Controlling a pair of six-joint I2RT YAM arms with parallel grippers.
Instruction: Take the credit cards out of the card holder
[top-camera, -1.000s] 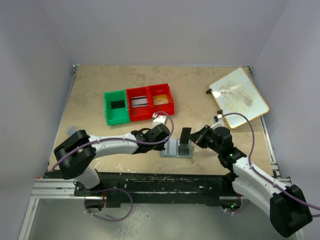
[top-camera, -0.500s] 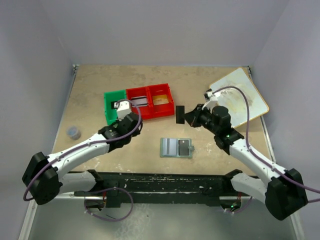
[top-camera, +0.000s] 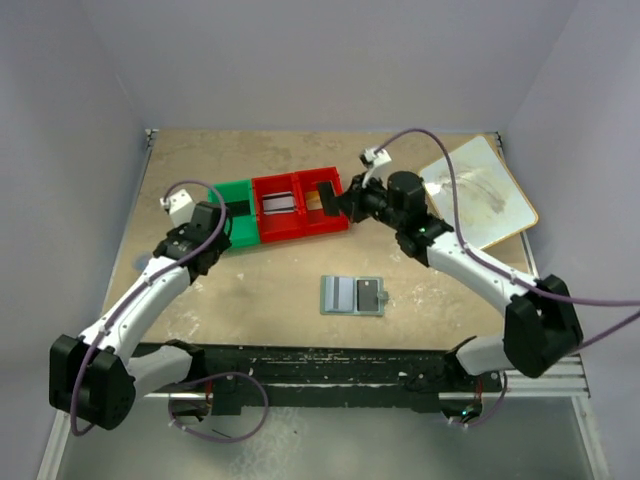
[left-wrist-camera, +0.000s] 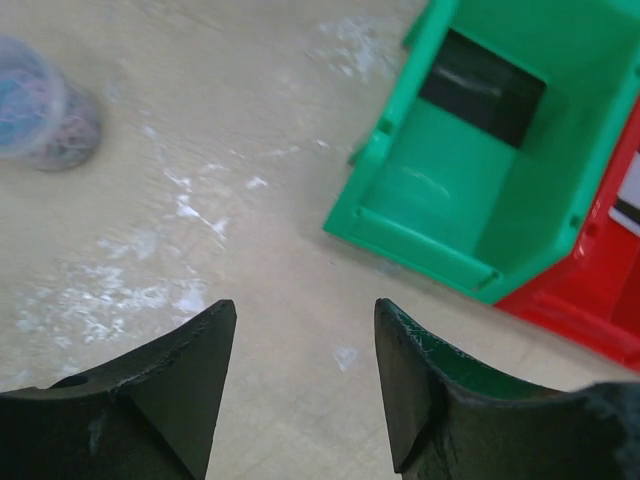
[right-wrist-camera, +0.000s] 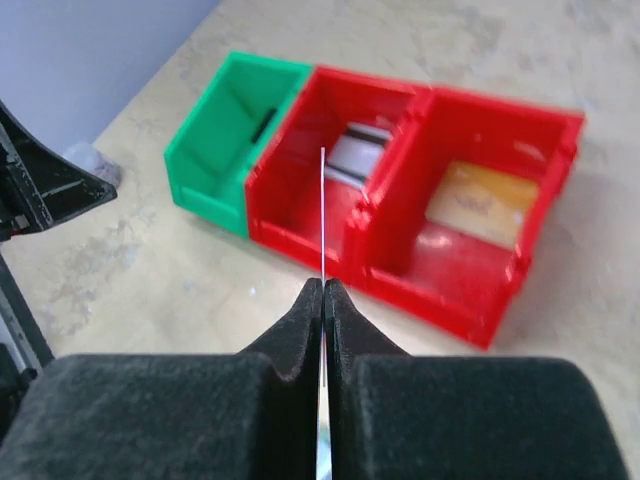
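Right gripper (right-wrist-camera: 323, 288) pinches 1 card (right-wrist-camera: 323, 200) edge-on above the red bins (right-wrist-camera: 470, 265), seemingly to drop it. Left gripper (left-wrist-camera: 300, 370) gapes empty beside the green bin (left-wrist-camera: 440, 190). The holder (top-camera: 343, 296) lies open on the bench (top-camera: 250, 290), 1 dark card (top-camera: 370, 294) on it.

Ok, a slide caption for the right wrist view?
Right hand pinches a credit card edge-on, with the red bins beyond.

left pincer (left-wrist-camera: 302, 318) spread apart, right pincer (right-wrist-camera: 323, 290) clamped tight.
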